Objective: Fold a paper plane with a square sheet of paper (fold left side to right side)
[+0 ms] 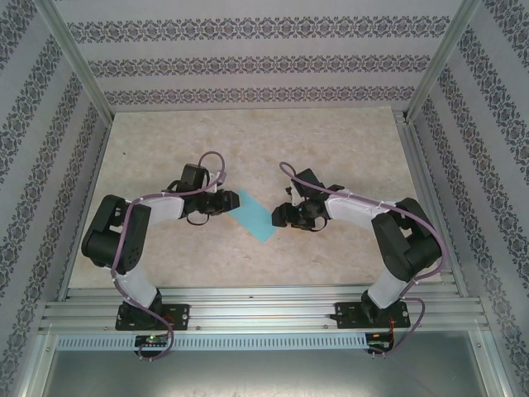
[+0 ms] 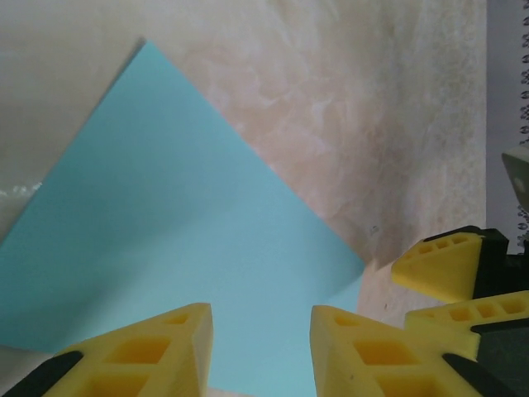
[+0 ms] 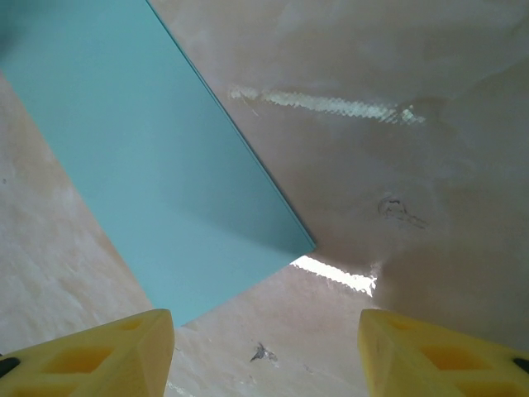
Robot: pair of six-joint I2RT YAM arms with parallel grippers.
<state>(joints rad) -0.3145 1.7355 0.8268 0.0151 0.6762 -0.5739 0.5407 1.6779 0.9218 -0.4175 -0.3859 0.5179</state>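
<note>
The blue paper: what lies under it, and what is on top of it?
The blue paper lies on the beige table; a paler blue layer peeks out under one corner. Nothing lies on its visible face. The table beneath it is covered.

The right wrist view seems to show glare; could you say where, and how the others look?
Right wrist view: two glare streaks on the table, one beside the square sheet of paper; left wrist view: sharp, small sheen at left; top external view: even light.
</note>
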